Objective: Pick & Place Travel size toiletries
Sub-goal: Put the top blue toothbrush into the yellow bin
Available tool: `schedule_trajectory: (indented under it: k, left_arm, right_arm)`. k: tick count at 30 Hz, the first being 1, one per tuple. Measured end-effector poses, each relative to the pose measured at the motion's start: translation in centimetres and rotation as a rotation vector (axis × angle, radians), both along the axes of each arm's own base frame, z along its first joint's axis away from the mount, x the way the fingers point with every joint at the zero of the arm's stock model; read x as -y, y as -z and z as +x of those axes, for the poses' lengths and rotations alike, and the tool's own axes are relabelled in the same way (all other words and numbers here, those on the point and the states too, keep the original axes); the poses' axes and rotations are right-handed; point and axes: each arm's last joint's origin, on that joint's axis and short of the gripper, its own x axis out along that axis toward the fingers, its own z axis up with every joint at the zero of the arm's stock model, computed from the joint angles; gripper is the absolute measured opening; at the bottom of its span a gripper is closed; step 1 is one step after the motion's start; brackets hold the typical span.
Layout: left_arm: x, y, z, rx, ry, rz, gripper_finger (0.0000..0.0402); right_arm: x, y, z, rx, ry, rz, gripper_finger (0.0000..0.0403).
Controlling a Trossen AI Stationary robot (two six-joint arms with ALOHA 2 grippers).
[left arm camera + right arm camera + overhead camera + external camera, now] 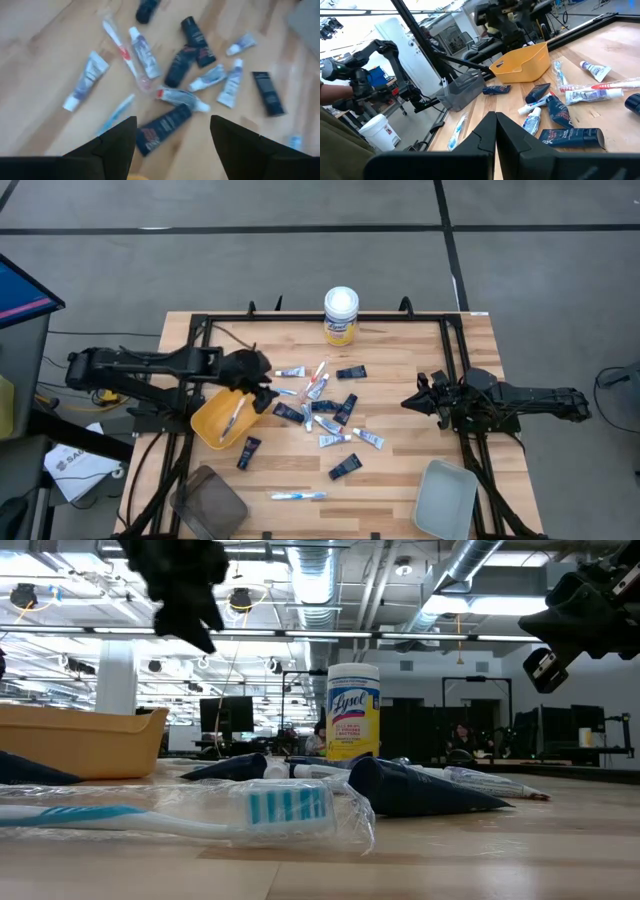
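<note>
Two spread fingers of the left gripper hang empty at the yellow bin's rim, where one toothbrush lies inside. Toiletries lie scattered just beside it mid-table, with another toothbrush nearer the front edge. Behind stands a canister. Well apart, the right gripper hovers clenched.

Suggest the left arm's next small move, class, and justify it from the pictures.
Probably move the open left gripper from the yellow bin, which holds a toothbrush, down over the nearest black tube in the pile.
</note>
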Motion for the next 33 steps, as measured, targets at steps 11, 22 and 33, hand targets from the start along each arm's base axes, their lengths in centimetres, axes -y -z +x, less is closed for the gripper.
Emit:
schedule_trajectory:
  k: [11,22,33]
  left_arm:
    - [-4.0,5.7,4.7,-0.297,0.156,0.052,0.0284]
    - [-6.3,10.5,5.7,-0.487,0.211,0.054,0.0274]
    - [-6.0,12.9,6.5,-0.563,0.293,0.098,0.0274]
  right_arm:
    - [0.0,0.0,0.0,0.000,0.000,0.000,0.0000]
    - [0.0,0.0,0.0,0.000,0.000,0.000,0.0000]
    - [0.0,0.0,0.0,0.001,0.000,0.000,0.0000]
